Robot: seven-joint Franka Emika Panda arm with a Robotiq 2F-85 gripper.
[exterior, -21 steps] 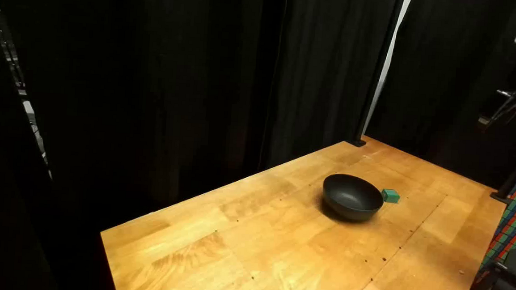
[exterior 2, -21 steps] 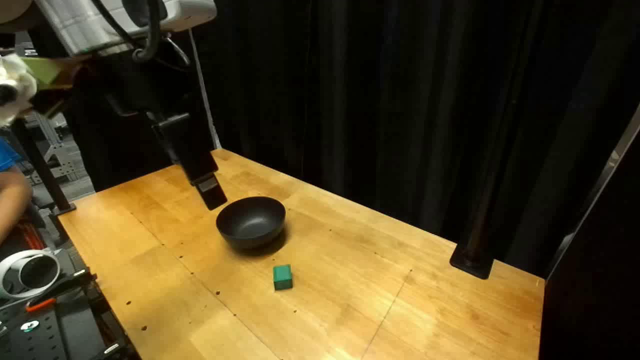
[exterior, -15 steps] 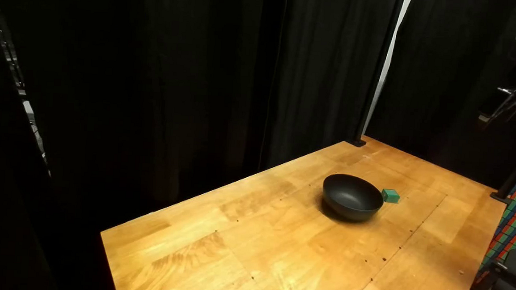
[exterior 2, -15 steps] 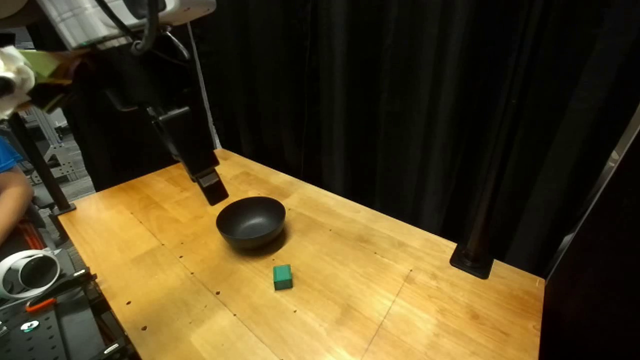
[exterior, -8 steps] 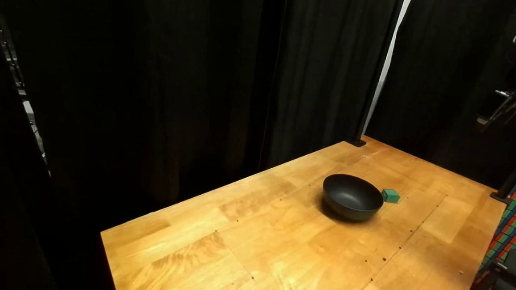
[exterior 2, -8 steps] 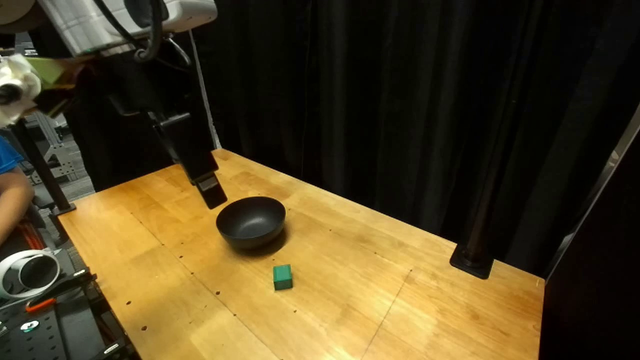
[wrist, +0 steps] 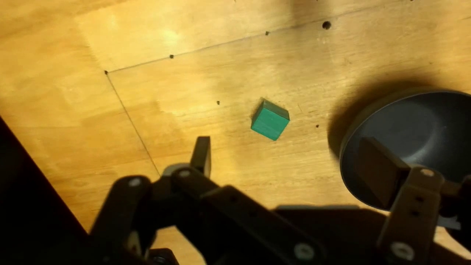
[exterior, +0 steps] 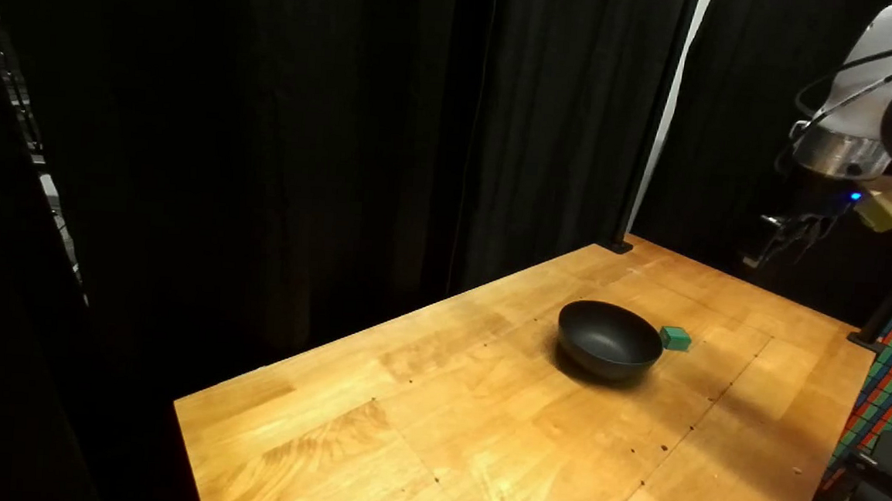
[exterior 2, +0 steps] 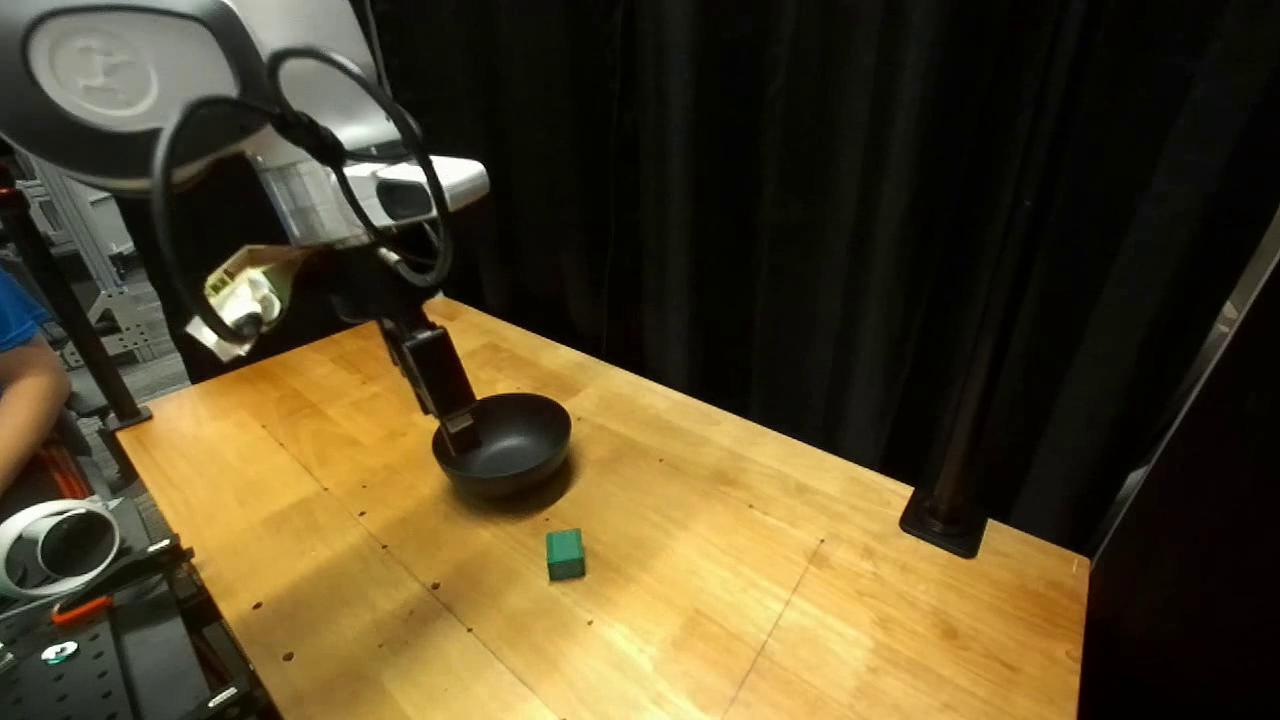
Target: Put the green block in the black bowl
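– Near the middle of the wrist view: green block (wrist: 270,120), set askew to the frame edges, resting on the wooden tabletop (wrist: 235,70).

– Position of the black bowl (wrist: 423,129)?

– Right side of that frame, cut by the right edge, hollow up. Block lies to its left, outside it, bare wood between.

– State of the tool (wrist: 290,158)?

– Its fingers (wrist: 202,156) are spread wide: one just left of and below center, the other at lower right, overlapping the bowl's left part. It holds nothing; wood shows between the tips.

– Does the lower-right finger touch the bowl?

– It does not. In an exterior view the tool hangs at upper right, under the robot arm (exterior: 873,110), above the tabletop and apart from bowl and block. A small blue light (exterior: 855,196) glows near its top.

– Cross-check?

– In an exterior view the black bowl (exterior 2: 525,440) sits left of center; the tool's tip covers a bit of its left rim. The green block (exterior 2: 565,555) is lower in the frame, near the bowl and slightly right.

– Surroundings?

– Black curtain (exterior 2: 750,200) across the top of that frame; at the left edge, a person's bare arm (exterior 2: 28,395) below a blue sleeve (exterior 2: 15,310).
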